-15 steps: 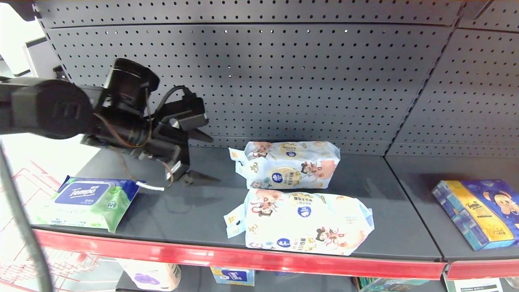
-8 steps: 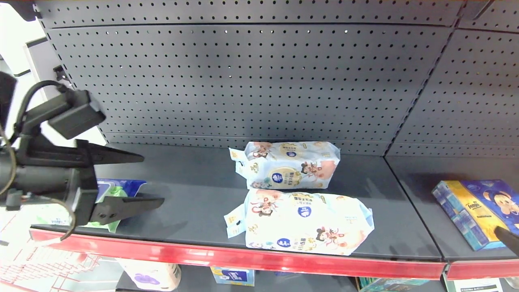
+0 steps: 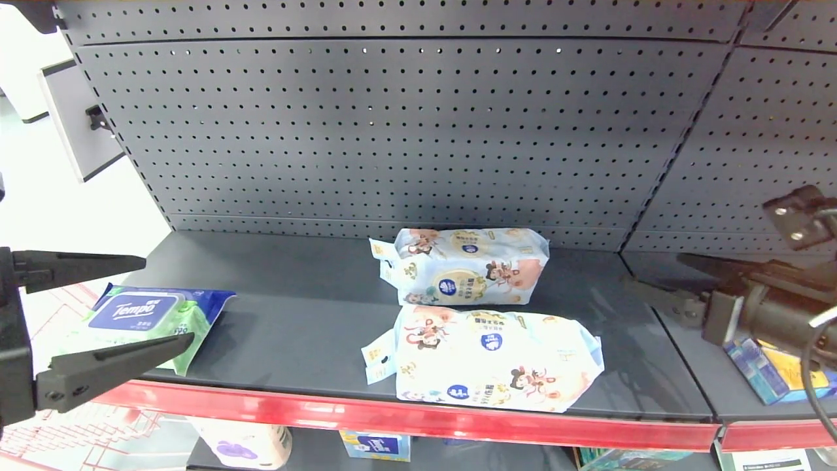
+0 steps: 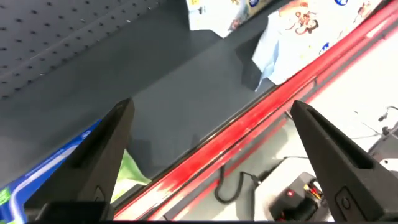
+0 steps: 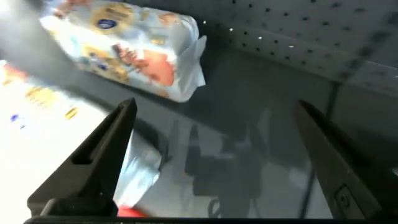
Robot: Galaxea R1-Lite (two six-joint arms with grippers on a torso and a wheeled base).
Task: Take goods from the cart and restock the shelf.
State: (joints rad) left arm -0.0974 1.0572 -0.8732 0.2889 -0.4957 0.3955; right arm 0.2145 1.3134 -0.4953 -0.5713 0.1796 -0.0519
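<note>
**Left to right.** Left gripper (image 3: 167, 301), fingers spread wide and empty, hung off the shelf's front left corner, above what looked like the red wire cart (image 3: 98, 424). The green wipes pack (image 3: 131, 314) lay flat at the red front lip (image 3: 405, 413), label up, probably for display. The bare shelf (image 3: 294, 307) beside it offered the most room. The rear printed pack (image 3: 464, 265) and front printed pack (image 3: 490, 356) sat one behind the other. Right gripper (image 3: 654, 269), also wide open and empty, hovered in front of the blue box (image 3: 762, 376).

Green wipes pack (image 3: 147, 327): white word on its blue lid label.
Front cartoon pack (image 3: 487, 356): round blue logos, small lettering illegible.
Back cartoon pack (image 3: 464, 265): the same.
</note>
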